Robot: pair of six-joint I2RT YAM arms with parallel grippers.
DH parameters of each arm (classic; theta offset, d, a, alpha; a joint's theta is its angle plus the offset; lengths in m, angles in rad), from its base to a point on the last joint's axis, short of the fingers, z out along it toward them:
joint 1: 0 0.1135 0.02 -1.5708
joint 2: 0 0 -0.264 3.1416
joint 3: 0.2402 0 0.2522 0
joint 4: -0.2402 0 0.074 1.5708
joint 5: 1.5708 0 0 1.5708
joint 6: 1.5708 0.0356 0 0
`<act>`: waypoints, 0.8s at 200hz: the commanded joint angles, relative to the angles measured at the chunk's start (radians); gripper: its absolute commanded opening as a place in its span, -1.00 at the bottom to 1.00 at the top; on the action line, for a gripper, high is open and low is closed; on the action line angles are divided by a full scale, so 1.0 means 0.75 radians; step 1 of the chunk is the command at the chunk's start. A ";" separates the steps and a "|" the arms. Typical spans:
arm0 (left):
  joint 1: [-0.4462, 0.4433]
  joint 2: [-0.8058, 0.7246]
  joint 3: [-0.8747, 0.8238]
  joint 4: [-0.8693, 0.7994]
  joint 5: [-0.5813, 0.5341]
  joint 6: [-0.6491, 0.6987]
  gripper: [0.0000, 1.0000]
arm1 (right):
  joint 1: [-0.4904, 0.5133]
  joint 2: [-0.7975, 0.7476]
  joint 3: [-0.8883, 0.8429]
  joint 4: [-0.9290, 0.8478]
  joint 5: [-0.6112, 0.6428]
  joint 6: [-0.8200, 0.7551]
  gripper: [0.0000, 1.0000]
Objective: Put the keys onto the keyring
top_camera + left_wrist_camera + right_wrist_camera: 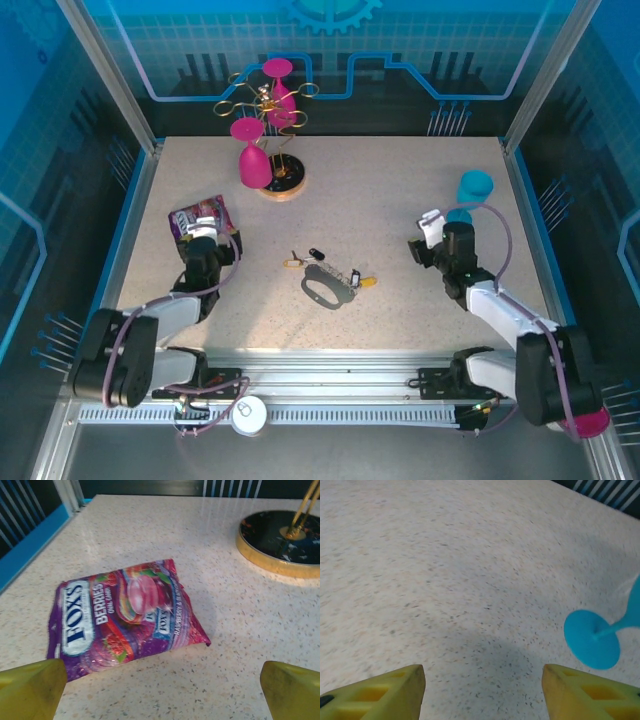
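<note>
One dark grey oval keyring (322, 289); left end effector (162, 684) and right end effector (482, 680) gape empty.

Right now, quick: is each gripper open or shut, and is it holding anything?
Left gripper: open, holding nothing.
Right gripper: open, holding nothing.

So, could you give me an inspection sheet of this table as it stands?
Surface: speckled beige table, no spills seen.
Job's things: dark keyring mid-table; small keys lying close around it, unheld.
Clutter: purple sweets bag, gold rack with pink glasses, blue glass.
Grippers: left fingers and right fingers open, empty.
Cables: purple cable looping along each arm.
Surroundings: blue-lit enclosure walls.
</note>
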 commanded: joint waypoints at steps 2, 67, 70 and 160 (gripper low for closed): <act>0.027 0.117 -0.008 0.356 0.160 0.051 0.98 | -0.059 0.109 -0.103 0.544 -0.096 0.138 0.27; 0.050 0.362 0.068 0.460 0.236 0.047 0.99 | -0.118 0.464 -0.127 0.962 -0.192 0.209 0.40; 0.050 0.363 0.084 0.422 0.217 0.040 0.98 | -0.118 0.473 -0.107 0.941 -0.188 0.212 0.42; 0.073 0.368 0.121 0.357 0.218 0.010 0.98 | -0.138 0.472 -0.046 0.815 -0.175 0.240 0.99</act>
